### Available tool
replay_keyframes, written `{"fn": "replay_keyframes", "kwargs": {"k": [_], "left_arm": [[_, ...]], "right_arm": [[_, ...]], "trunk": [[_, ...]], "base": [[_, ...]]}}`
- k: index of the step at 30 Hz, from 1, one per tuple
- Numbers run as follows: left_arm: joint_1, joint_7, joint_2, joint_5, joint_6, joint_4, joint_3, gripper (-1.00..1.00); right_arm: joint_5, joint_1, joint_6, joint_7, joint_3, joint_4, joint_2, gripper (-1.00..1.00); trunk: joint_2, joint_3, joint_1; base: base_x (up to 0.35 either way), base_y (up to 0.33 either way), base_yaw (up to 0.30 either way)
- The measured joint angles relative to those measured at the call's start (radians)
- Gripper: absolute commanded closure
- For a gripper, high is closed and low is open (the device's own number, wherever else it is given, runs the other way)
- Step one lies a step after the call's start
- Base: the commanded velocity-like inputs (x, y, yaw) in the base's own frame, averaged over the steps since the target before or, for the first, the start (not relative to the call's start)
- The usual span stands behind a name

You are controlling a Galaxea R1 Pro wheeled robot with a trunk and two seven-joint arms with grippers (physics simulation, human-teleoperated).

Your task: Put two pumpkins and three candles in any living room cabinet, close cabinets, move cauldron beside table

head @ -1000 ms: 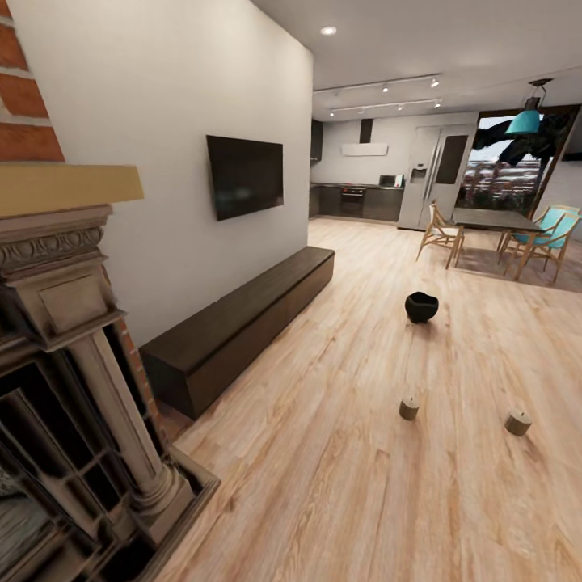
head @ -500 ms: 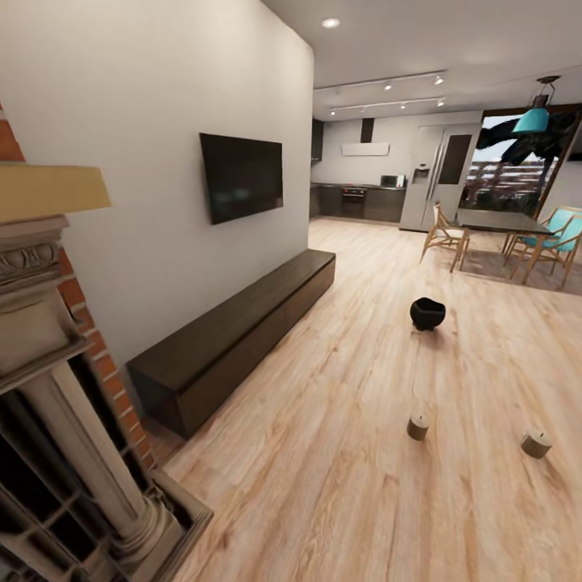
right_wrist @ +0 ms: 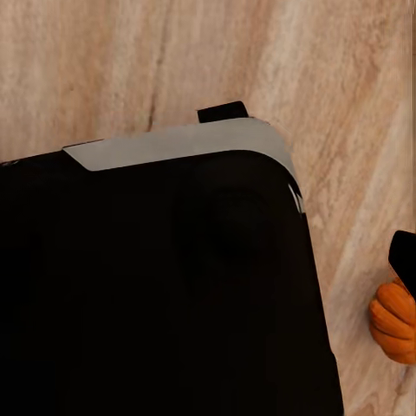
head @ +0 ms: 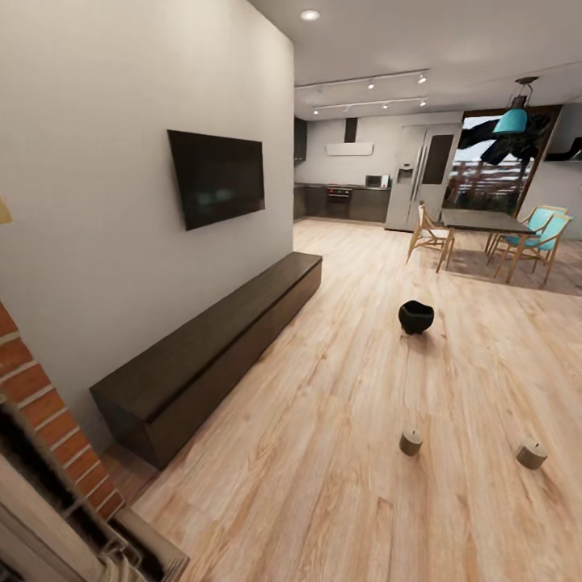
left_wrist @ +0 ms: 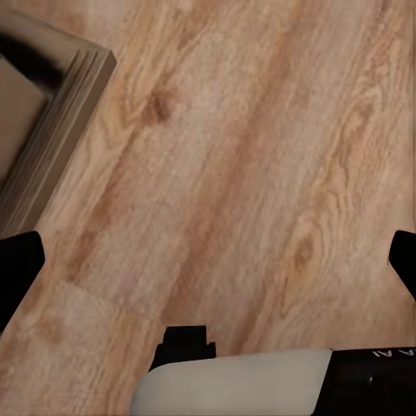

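Observation:
The long, low, dark brown cabinet (head: 212, 346) runs along the white wall at the left, all fronts shut. On the wood floor to its right, the black cauldron (head: 415, 317) sits in the open. Two short candles (head: 411, 442) (head: 532, 454) stand nearer to me. In the right wrist view an orange pumpkin (right_wrist: 394, 322) lies on the floor at the picture's edge, just past one dark fingertip (right_wrist: 405, 254); nothing is between the fingers. My left gripper (left_wrist: 208, 260) hangs open over bare floor, fingertips far apart.
A brick fireplace (head: 40, 404) stands close at the near left, its base (left_wrist: 43, 130) below my left hand. A TV (head: 217, 176) hangs above the cabinet. A dining table (head: 483, 220) with chairs stands far right, the kitchen behind it. My dark base (right_wrist: 156, 286) shows below the right wrist.
The whole head view has swung and shifted: the fireplace has slid off to the left and the cabinet now sits further left. Cauldron and candles stay put on the floor.

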Motion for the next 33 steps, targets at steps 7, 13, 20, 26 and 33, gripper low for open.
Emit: {"fn": "replay_keyframes", "kwargs": {"k": [7,13,20,26,33], "left_arm": [[0.000,0.000,0.000,0.000,0.000,0.000,0.000,-1.00],[0.000,0.000,0.000,0.000,0.000,0.000,0.000,-1.00],[0.000,0.000,0.000,0.000,0.000,0.000,0.000,-1.00],[0.000,0.000,0.000,0.000,0.000,0.000,0.000,-1.00],[0.000,0.000,-0.001,0.000,0.000,0.000,0.000,-1.00]], "right_arm": [[0.000,0.000,0.000,0.000,0.000,0.000,-0.001,-1.00],[0.000,0.000,0.000,0.000,0.000,0.000,-0.001,-1.00],[0.000,0.000,0.000,0.000,0.000,0.000,-0.001,-1.00],[0.000,0.000,0.001,0.000,0.001,0.000,0.000,-1.00],[0.001,0.000,0.001,0.000,0.001,0.000,0.002,-1.00]], "trunk": [[0.000,0.000,0.000],[0.000,0.000,0.000],[0.000,0.000,0.000],[0.000,0.000,0.000],[0.000,0.000,0.000]], "base": [[0.306,-0.109,-0.003],[0.294,-0.125,0.000],[0.263,-0.161,0.000],[0.258,-0.103,0.000],[0.246,-0.153,0.029]]}}
